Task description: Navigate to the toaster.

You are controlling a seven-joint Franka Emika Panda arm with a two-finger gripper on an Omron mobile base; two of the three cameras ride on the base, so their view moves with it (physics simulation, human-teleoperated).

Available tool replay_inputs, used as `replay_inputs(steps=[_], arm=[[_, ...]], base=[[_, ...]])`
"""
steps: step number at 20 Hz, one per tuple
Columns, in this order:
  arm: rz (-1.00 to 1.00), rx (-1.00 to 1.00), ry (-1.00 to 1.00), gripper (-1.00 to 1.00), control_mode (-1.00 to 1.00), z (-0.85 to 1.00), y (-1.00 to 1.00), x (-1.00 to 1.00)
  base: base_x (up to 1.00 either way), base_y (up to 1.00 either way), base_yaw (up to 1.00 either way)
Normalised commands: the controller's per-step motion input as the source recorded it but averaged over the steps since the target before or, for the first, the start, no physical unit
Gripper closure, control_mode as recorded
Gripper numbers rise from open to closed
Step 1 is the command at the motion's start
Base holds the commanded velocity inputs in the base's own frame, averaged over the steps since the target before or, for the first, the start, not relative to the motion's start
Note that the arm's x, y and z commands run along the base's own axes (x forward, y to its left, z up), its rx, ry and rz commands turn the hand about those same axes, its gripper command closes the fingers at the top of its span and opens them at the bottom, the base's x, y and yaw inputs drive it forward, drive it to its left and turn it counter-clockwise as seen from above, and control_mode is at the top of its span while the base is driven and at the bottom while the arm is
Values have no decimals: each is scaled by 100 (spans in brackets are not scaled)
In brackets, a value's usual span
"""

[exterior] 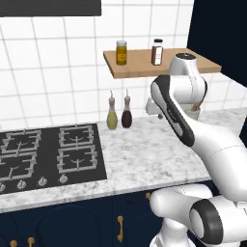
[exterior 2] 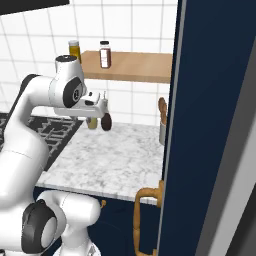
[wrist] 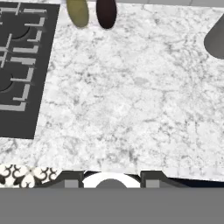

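Left base view: I see the stove (exterior: 48,154) left of my arm, no toaster on this desk (exterior: 144,159). Right base view: pincer (exterior 2: 102,106) above marble, beside a dark cabinet (exterior 2: 215,125). Hand view: two bottles (wrist: 92,13); the pincer's spread I cannot tell.

Marble counter (exterior: 140,159) with two bottles (exterior: 119,116)

Where the toaster lies cannot be told from this counter (exterior: 144,159).

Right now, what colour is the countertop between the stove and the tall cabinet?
White marble with grey veining; the countertop shows best in the hand view.
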Motion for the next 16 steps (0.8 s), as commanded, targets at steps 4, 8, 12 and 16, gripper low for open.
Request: replay_inputs(steps=[4,8,12,16], arm=[[0,0,0,-100,-100,-5,0,-34],[0,0,0,-100,-100,-27,-1,-54],[0,-3,0,-100,-100,-50,1,-50],[2,-6,0,-100,100,-51,21,-35]], base=[[0,0,0],[0,0,0],[0,0,0],[-9,11,2]])
